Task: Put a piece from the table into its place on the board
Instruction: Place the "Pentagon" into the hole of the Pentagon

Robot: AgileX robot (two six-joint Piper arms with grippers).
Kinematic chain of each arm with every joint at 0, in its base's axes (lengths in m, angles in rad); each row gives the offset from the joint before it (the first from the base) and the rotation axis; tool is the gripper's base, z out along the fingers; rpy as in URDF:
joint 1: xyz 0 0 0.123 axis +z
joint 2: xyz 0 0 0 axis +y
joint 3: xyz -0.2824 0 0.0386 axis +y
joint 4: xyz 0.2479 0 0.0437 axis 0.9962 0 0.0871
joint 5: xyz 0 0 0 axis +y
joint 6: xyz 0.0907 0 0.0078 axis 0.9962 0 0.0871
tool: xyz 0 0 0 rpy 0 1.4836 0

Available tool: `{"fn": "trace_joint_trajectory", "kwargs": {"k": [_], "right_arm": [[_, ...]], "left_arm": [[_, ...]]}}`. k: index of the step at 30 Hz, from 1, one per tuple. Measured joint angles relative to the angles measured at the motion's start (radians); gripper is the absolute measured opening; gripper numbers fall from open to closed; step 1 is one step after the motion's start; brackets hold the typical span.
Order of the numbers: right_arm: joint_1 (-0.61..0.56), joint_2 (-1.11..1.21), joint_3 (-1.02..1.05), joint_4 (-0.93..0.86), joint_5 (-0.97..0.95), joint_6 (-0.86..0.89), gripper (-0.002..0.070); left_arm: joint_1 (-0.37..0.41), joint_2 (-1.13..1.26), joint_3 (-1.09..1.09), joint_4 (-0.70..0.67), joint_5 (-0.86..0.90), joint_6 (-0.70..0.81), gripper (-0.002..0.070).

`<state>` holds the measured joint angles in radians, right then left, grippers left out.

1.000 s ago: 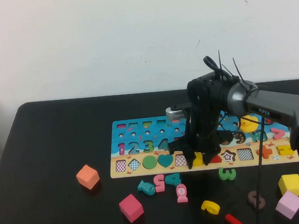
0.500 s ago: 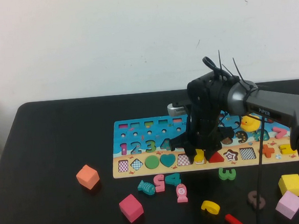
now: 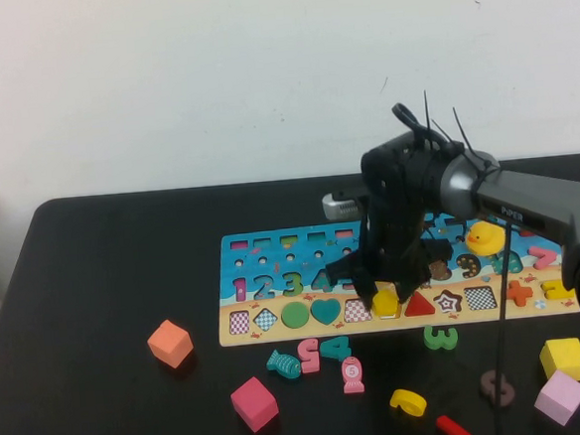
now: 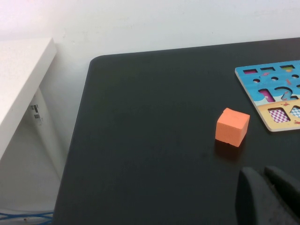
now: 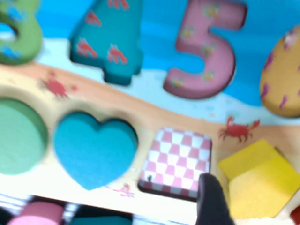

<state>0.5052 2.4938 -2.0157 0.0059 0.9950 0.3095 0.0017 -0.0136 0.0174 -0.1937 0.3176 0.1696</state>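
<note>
Evidently the placing step, at or near release. Right gripper [image 3: 383, 293] poised low over the sandy strip of the board [image 3: 272, 247], directly above the piece [image 3: 385, 299]. Piece lying at its slot, between the pink chequered slot [image 3: 356, 310] and the red triangle [image 3: 419, 305]. Sits askew, not seated. From the right wrist view tilted on the slot.

Jaws spread somewhat wider than the piece, straddling it rather than pinching it. One dark finger [image 5: 213, 201] just beside the piece's edge. Touching or barely clear: not determinable. Opposite finger outside that view. Nothing lifted or carried.

Next move, as a judgement: straight vertical withdrawal, without sideways drag, so as not to tip the piece off the slot or nudge the neighbouring shapes. Squaring up and a light downward press first, to seat the piece.

Left gripper [image 4: 267, 197] parked high, outside the high view, away from the orange cube [image 4: 232, 126] and well apart from the work. Closed; nothing seen in it.
</note>
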Motion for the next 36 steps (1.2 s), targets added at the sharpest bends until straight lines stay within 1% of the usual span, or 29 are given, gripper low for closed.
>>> {"fn": "trace_joint_trajectory", "kwargs": {"k": [6, 9, 12, 16, 17, 19, 21, 30, 36], "right_arm": [[0.0, 0.001, -0.125, 0.0, 0.055, -0.023, 0.0421], [0.0, 0.001, -0.179, 0.008, 0.082, -0.083, 0.0393], [0.0, 0.001, -0.196, 0.04, 0.102, -0.144, 0.0305], [0.0, 0.011, -0.195, 0.091, 0.111, -0.185, 0.0108], [0.0, 0.017, -0.195, 0.098, 0.111, -0.187, 0.007], [0.0, 0.029, -0.195, 0.105, 0.109, -0.189, 0.0032], [0.0, 0.043, -0.195, 0.107, 0.109, -0.189, 0.0019], [0.0, 0.087, -0.195, 0.115, 0.111, -0.189, 0.0019], [0.0, 0.087, -0.195, 0.086, 0.132, -0.188, 0.0019]], "left_arm": [[0.0, 0.0, 0.0, 0.0, 0.0, 0.0, -0.0003], [0.0, 0.0, 0.0, 0.0, 0.0, 0.0, -0.0003], [0.0, 0.0, 0.0, 0.0, 0.0, 0.0, -0.0003], [0.0, 0.0, 0.0, 0.0, 0.0, 0.0, -0.0003], [0.0, 0.0, 0.0, 0.0, 0.0, 0.0, -0.0003], [0.0, 0.0, 0.0, 0.0, 0.0, 0.0, -0.0003], [0.0, 0.0, 0.0, 0.0, 0.0, 0.0, -0.0003], [0.0, 0.0, 0.0, 0.0, 0.0, 0.0, -0.0003], [0.0, 0.0, 0.0, 0.0, 0.0, 0.0, -0.0003]]}}
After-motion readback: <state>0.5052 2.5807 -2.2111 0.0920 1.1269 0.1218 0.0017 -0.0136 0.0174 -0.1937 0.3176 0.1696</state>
